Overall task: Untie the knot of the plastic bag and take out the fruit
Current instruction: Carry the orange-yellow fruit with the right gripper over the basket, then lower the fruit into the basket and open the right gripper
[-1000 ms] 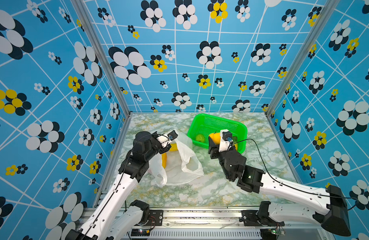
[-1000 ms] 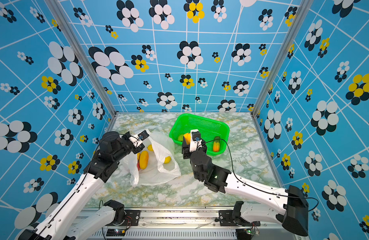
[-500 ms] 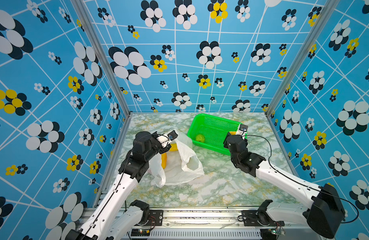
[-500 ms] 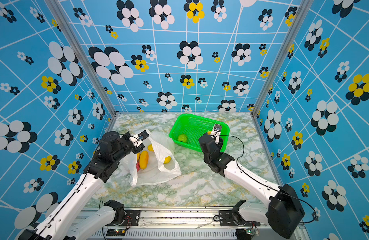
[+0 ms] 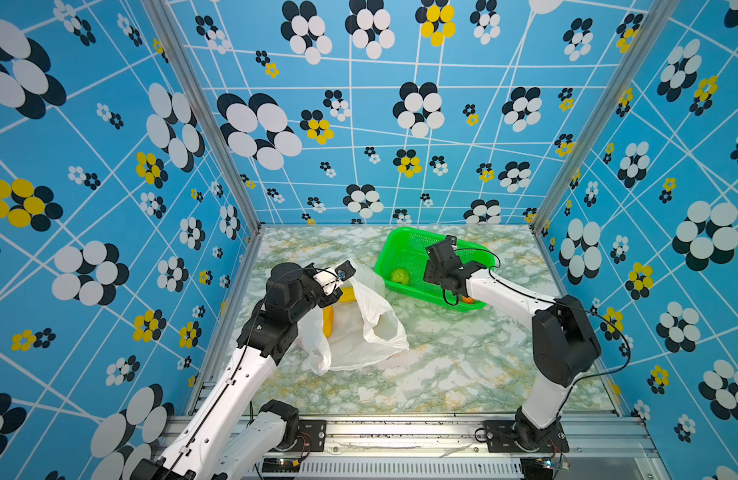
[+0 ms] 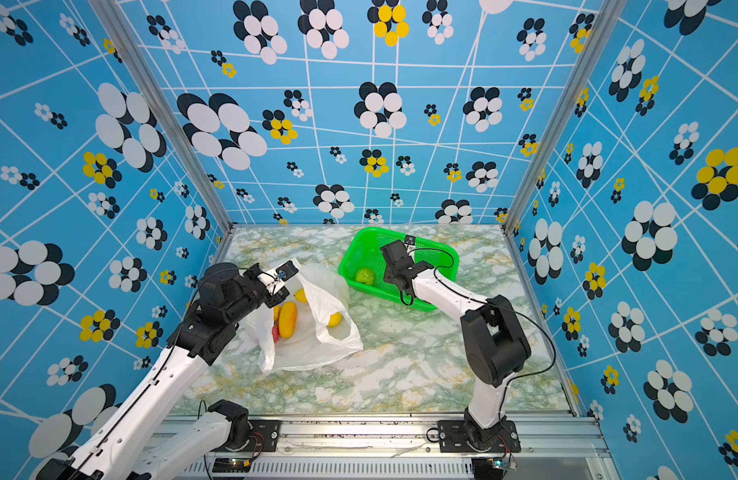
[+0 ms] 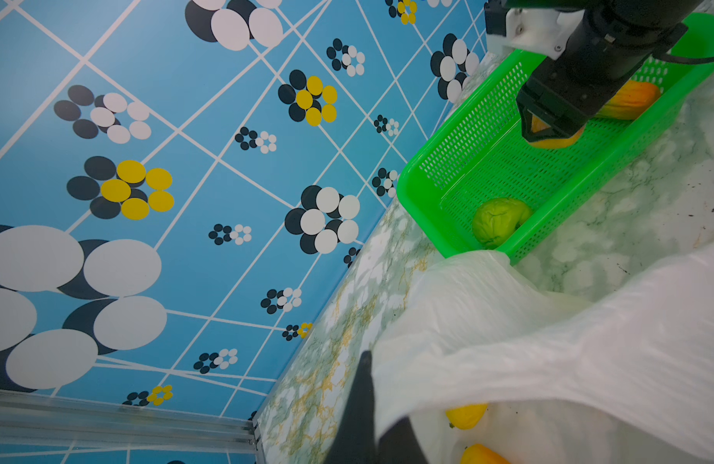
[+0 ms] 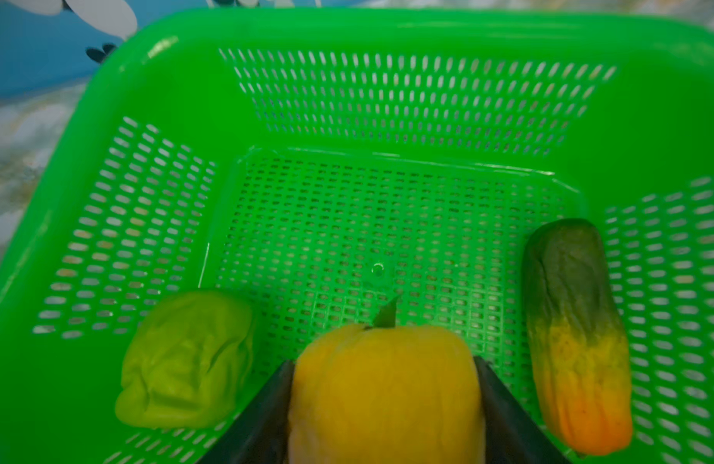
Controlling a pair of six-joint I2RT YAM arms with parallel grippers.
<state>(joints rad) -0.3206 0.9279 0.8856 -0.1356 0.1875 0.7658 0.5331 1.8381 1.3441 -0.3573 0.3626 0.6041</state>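
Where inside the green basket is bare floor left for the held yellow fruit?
Free: the middle floor of the basket, between the green round fruit and the green-orange fruit, through to its far wall. Crowded: alongside both fruits.

The tool (image 8: 383,363) clamps a yellow fruit (image 8: 387,401) in the basket (image 8: 387,100).

One bag (image 6: 317,351), one basket (image 6: 356,246) — seven fruits (image 6: 365,276).
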